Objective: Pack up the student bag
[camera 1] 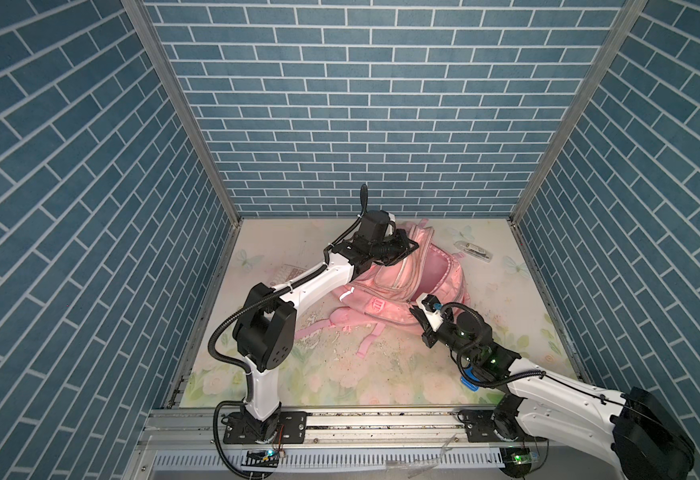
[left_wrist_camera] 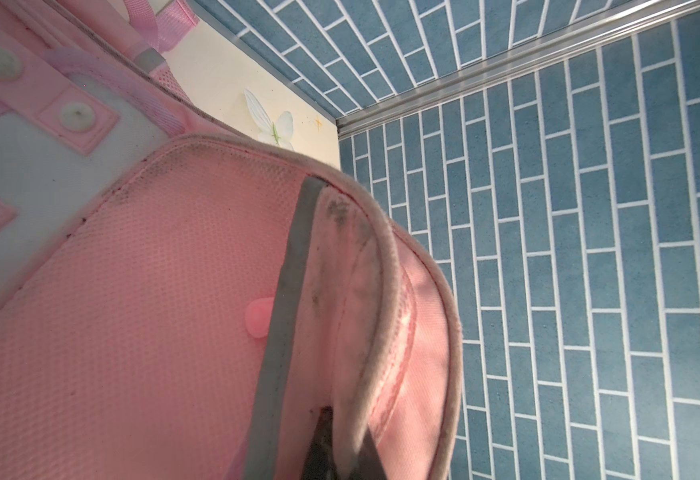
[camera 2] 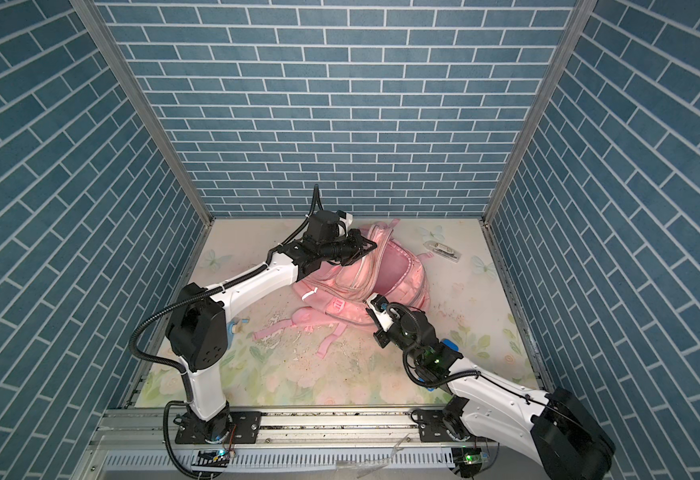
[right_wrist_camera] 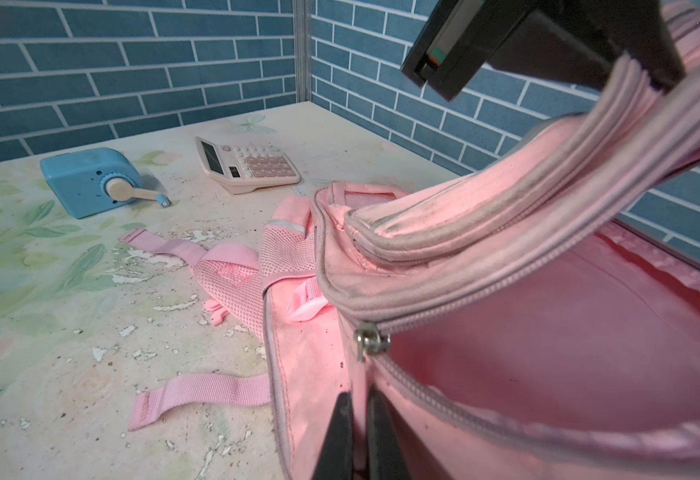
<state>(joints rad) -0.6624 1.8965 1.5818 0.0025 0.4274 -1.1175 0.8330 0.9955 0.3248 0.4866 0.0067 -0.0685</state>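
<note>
The student bag (camera 1: pixel 385 291) (camera 2: pixel 340 291), a large pink backpack, lies mid-table with its main compartment gaping and the pink lining (right_wrist_camera: pixel 547 316) showing. My left gripper (camera 1: pixel 411 246) (camera 2: pixel 371 245) is shut on the bag's far upper rim and holds it raised. The left wrist view shows its dark fingertips (left_wrist_camera: pixel 323 432) pinching a grey-piped fold of the bag (left_wrist_camera: pixel 153 291). My right gripper (camera 1: pixel 416 311) (camera 2: pixel 369 311) (right_wrist_camera: pixel 358 399) is shut on the bag's near edge, just below the zip slider (right_wrist_camera: pixel 367 338). Pink straps (right_wrist_camera: pixel 198 392) trail over the table.
A pink-keyed calculator (right_wrist_camera: pixel 248 166) (camera 1: pixel 288 274) and a blue hand-crank pencil sharpener (right_wrist_camera: pixel 90 180) (camera 2: pixel 236 326) sit left of the bag. A clear packet (camera 1: pixel 475 250) (camera 2: pixel 443 250) lies at the back right. Blue brick walls enclose the floral table (camera 1: pixel 340 374) on three sides.
</note>
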